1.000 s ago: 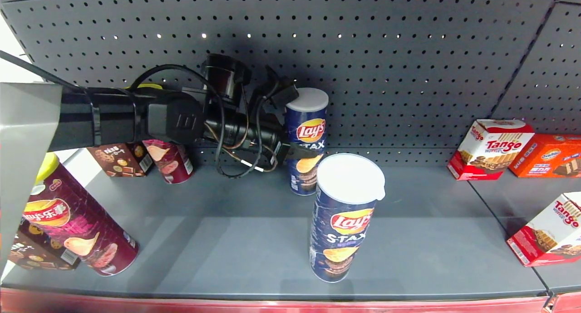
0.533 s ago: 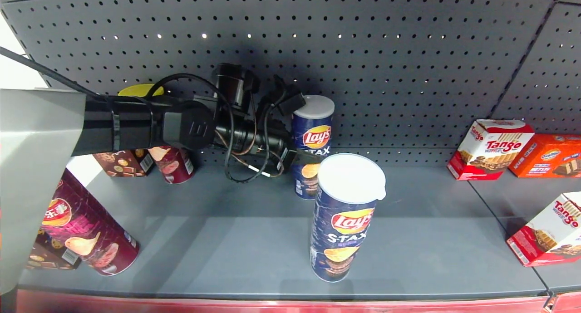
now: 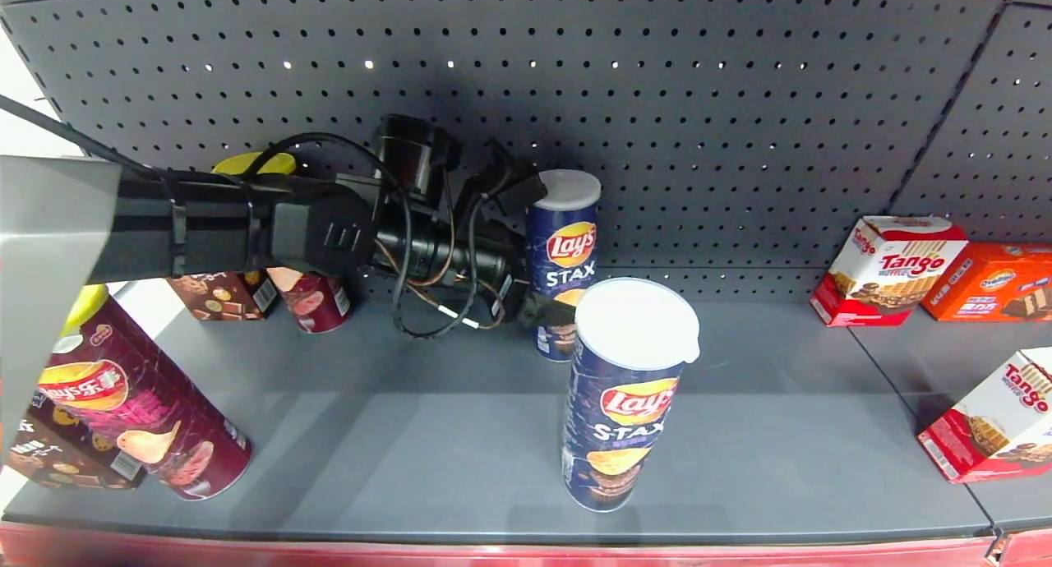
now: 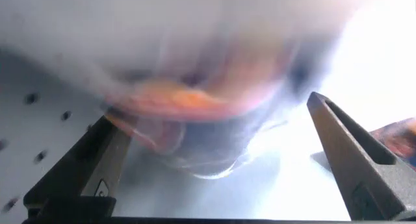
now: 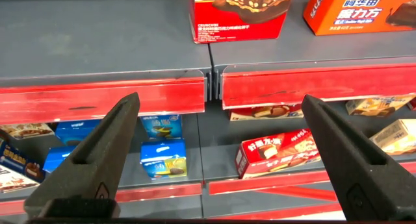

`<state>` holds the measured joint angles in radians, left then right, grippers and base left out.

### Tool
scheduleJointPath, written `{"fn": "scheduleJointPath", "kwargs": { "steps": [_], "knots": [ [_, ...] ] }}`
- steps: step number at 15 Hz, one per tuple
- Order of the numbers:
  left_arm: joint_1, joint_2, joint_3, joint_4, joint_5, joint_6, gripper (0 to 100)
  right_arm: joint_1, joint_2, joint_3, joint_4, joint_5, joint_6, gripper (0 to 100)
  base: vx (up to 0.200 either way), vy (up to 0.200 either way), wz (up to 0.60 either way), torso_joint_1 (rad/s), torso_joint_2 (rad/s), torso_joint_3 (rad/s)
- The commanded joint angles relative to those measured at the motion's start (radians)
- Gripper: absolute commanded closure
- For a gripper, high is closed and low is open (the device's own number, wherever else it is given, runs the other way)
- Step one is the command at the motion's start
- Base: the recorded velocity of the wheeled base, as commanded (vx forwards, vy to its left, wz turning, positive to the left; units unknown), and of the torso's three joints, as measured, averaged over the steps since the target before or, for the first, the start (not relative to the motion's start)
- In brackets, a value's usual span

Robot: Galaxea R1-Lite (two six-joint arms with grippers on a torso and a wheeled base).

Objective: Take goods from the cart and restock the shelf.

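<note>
Two dark blue chip cans with white lids stand upright on the grey shelf. The front can is near the shelf's middle. The back can stands close to the pegboard. My left arm comes in from the left, and my left gripper sits around the back can's lower part. In the left wrist view the left gripper is open, with the blurred can between its fingers and a gap on one side. My right gripper is open and holds nothing, facing lower shelves.
A maroon can leans at the front left, and another stands at the back beside brown boxes. Wafer boxes and an orange box sit at the right. Free shelf lies between the front can and those boxes.
The back can came down a little and now stands lower on the shelf. The left gripper finger that crossed its label has dropped toward the can's base.
</note>
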<state>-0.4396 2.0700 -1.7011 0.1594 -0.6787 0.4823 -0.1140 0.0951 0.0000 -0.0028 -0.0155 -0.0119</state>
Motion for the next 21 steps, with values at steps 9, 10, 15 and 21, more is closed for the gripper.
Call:
{"fn": "scheduleJointPath", "kwargs": {
  "steps": [9, 10, 15, 21],
  "knots": [
    [0.068, -0.334, 0.436, -0.184, 0.016, -0.002, 0, -0.001, 0.002, 0.0, 0.0, 0.0, 0.0, 0, 0.0, 0.0, 0.0, 0.0, 0.0, 0.0],
    [0.065, -0.352, 0.475, -0.213, 0.045, -0.002, 0, -0.001, 0.002, 0.0, 0.0, 0.0, 0.0, 0, 0.0, 0.0, 0.0, 0.0, 0.0, 0.0],
    [0.007, -0.387, 0.732, -0.485, 0.312, -0.037, 0, 0.001, 0.002, 0.0, 0.0, 0.0, 0.0, 0, 0.0, 0.0, 0.0, 0.0, 0.0, 0.0],
    [-0.073, -0.381, 0.814, -0.673, 0.481, -0.096, 0, 0.001, 0.002, 0.0, 0.0, 0.0, 0.0, 0, 0.0, 0.0, 0.0, 0.0, 0.0, 0.0]
  ]
}}
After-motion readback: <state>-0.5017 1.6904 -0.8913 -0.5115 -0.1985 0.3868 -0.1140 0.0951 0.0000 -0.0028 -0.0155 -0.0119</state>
